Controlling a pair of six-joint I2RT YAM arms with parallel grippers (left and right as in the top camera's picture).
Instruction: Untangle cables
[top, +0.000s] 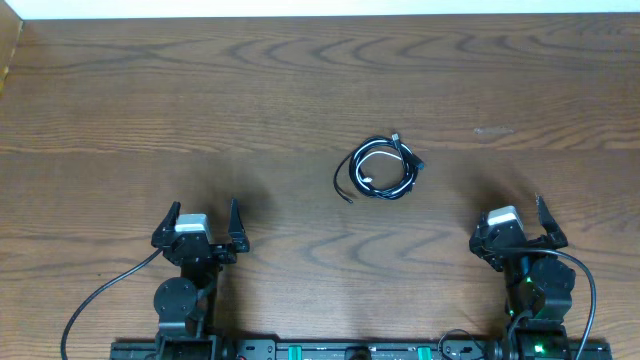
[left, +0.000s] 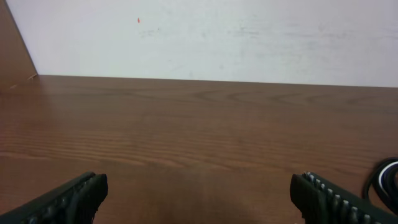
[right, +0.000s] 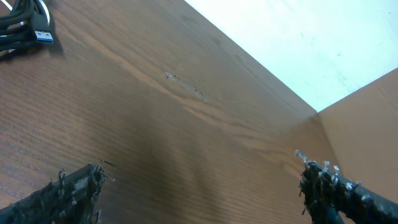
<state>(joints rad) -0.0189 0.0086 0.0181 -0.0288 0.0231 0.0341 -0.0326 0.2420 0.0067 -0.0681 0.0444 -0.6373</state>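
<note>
Overhead shows the cables (top: 381, 168) coiled well clear of the left gripper (top: 204, 208) and right gripper (top: 510, 214), both spread apart and empty; each should pinch a different one.

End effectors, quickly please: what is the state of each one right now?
Left end effector: open, holding nothing.
Right end effector: open, holding nothing.

Even bright light, soft shadows, wrist views slightly blurred
</note>
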